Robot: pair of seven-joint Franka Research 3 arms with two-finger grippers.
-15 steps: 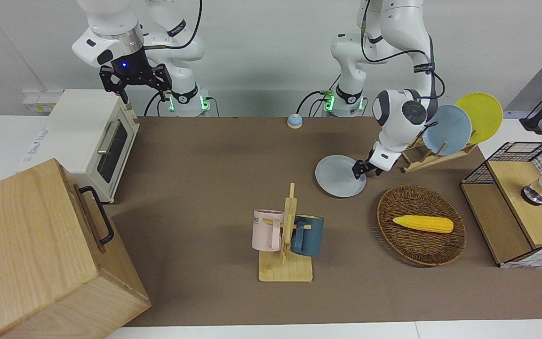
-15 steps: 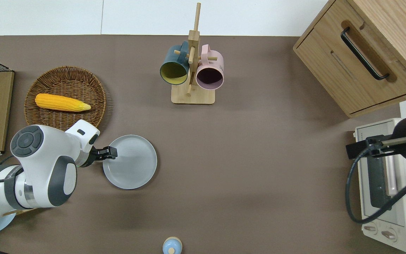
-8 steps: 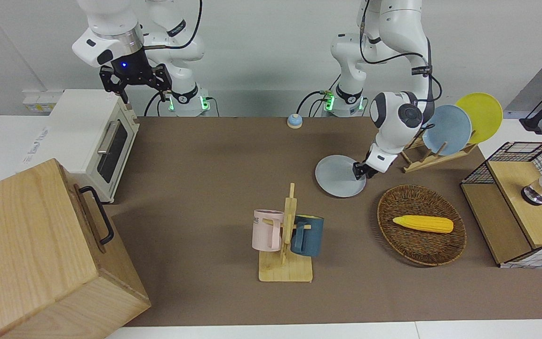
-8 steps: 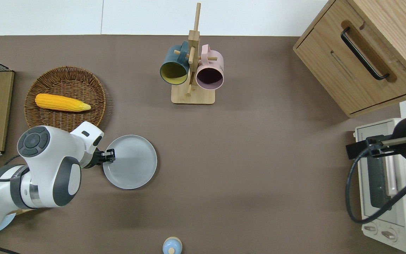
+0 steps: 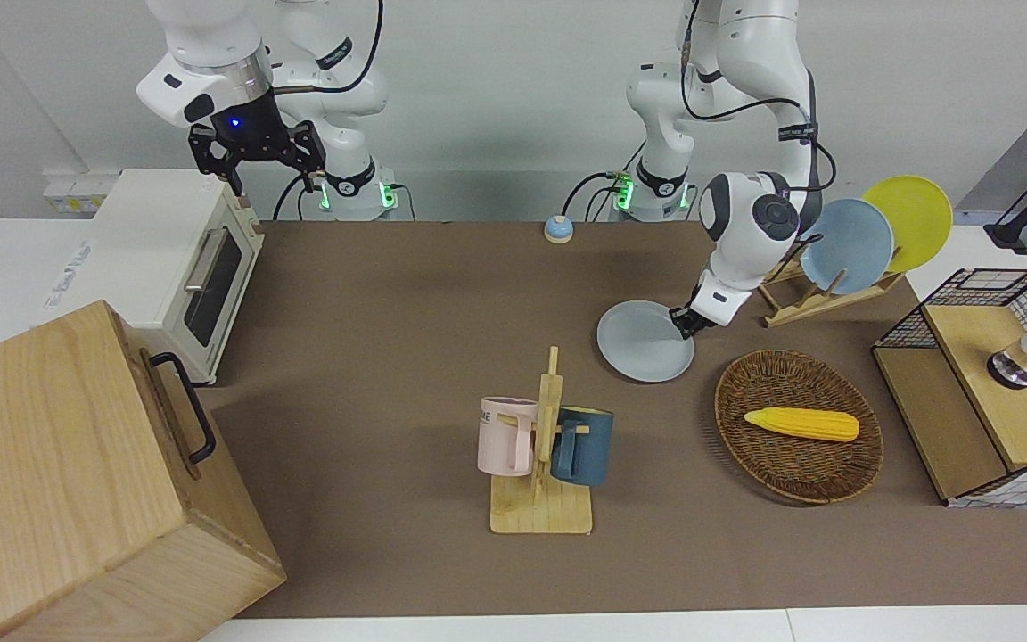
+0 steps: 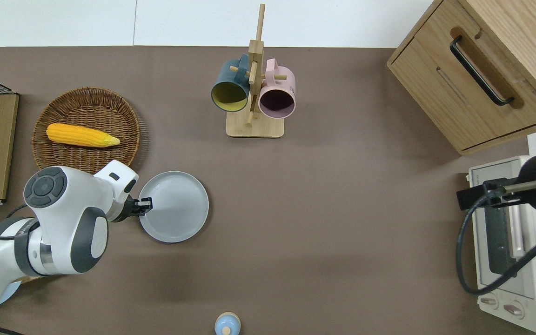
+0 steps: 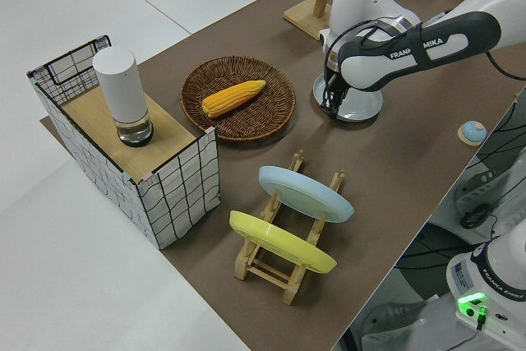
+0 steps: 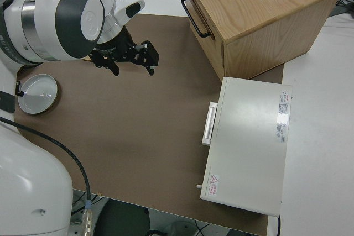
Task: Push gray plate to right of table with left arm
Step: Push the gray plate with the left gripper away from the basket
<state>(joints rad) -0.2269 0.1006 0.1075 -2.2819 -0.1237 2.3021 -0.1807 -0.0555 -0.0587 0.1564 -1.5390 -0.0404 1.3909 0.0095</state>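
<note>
The gray plate (image 5: 644,343) lies flat on the brown table (image 5: 389,294), nearer to the robots than the wicker basket; it also shows in the overhead view (image 6: 175,207) and the left side view (image 7: 362,109). My left gripper (image 5: 683,326) is down at table height, shut on the gray plate. Its tip touches the plate's rim on the side toward the left arm's end of the table (image 6: 146,203). My right gripper (image 5: 255,159) is open and parked; it also shows in the right side view (image 8: 130,59).
A wicker basket (image 6: 86,156) holds a corn cob (image 6: 82,135). A mug rack (image 6: 254,125) stands mid-table. A dish rack with blue (image 5: 848,245) and yellow (image 5: 910,218) plates, a wire-grid box (image 5: 977,392), a bell (image 5: 558,229), a toaster oven (image 5: 175,267) and a wooden cabinet (image 5: 77,473) ring the table.
The left gripper closed on the plate's rim. The gray plate slid a little away from the robots and slightly toward the right arm's end. The right arm has not moved.
</note>
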